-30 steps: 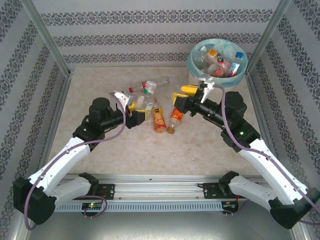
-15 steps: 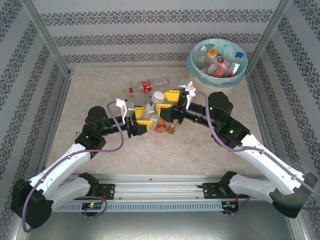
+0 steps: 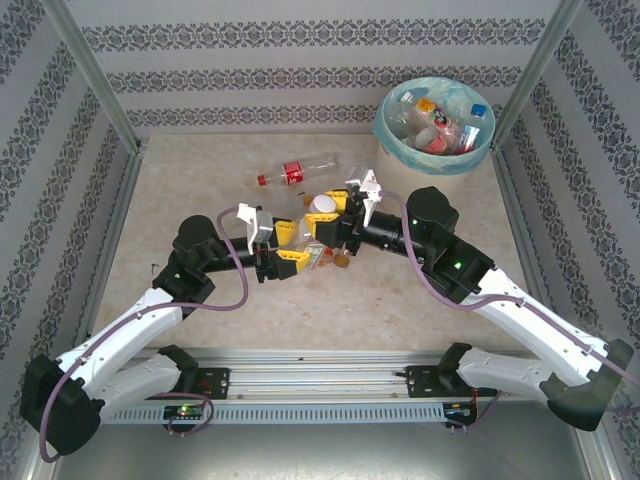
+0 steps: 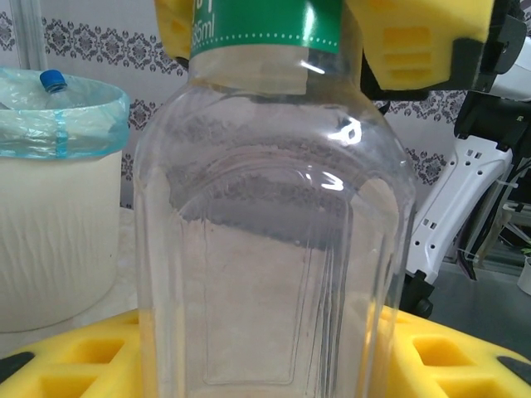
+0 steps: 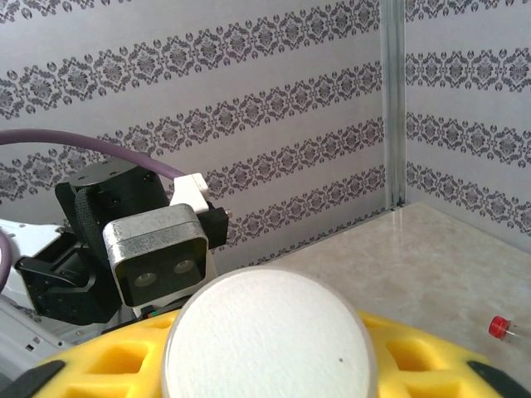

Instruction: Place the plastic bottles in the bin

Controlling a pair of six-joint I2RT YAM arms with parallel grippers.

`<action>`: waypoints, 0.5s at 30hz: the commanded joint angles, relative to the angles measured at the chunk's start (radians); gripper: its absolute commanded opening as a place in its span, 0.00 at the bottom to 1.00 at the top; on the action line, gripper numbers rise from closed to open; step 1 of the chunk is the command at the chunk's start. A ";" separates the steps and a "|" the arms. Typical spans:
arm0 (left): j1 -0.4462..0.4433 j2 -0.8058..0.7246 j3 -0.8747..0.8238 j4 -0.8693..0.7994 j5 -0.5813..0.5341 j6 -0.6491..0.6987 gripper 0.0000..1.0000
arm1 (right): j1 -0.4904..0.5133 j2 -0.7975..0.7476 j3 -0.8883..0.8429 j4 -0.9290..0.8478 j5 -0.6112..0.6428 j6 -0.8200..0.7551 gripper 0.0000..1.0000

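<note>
A clear plastic bottle [image 4: 265, 249] with a green label and a wide white cap [image 3: 322, 203] hangs between both arms at mid-table. My left gripper [image 3: 288, 250] is shut on its lower body, yellow pads [image 4: 75, 356] on both sides. My right gripper [image 3: 326, 218] is shut on its top end, where the white cap [image 5: 270, 340] sits between the yellow fingers [image 5: 431, 356]. A red-labelled bottle [image 3: 296, 170] lies behind them, and orange-labelled bottles [image 3: 322, 256] lie partly hidden under the grippers. The bin [image 3: 436, 150] stands at the back right with several bottles inside.
Patterned walls and metal posts enclose the table on three sides. In the left wrist view the bin [image 4: 50, 240] stands to the left with a blue-capped bottle [image 4: 53, 81] at its rim. The lying bottle's red cap [image 5: 498, 326] shows on the table left of centre.
My right gripper swung left from near the bin and closed on the white-capped end of the bottle. My left gripper moved slightly right, still gripping it.
</note>
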 commanded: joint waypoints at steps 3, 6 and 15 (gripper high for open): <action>-0.027 -0.013 0.022 -0.026 -0.003 0.040 0.56 | 0.003 -0.006 0.016 0.003 0.032 -0.038 0.29; -0.029 -0.027 0.015 -0.013 -0.042 0.028 0.60 | 0.003 -0.010 0.015 0.003 0.046 -0.042 0.25; -0.029 -0.132 -0.049 0.077 -0.328 -0.023 1.00 | -0.002 -0.076 0.038 -0.052 0.259 -0.127 0.20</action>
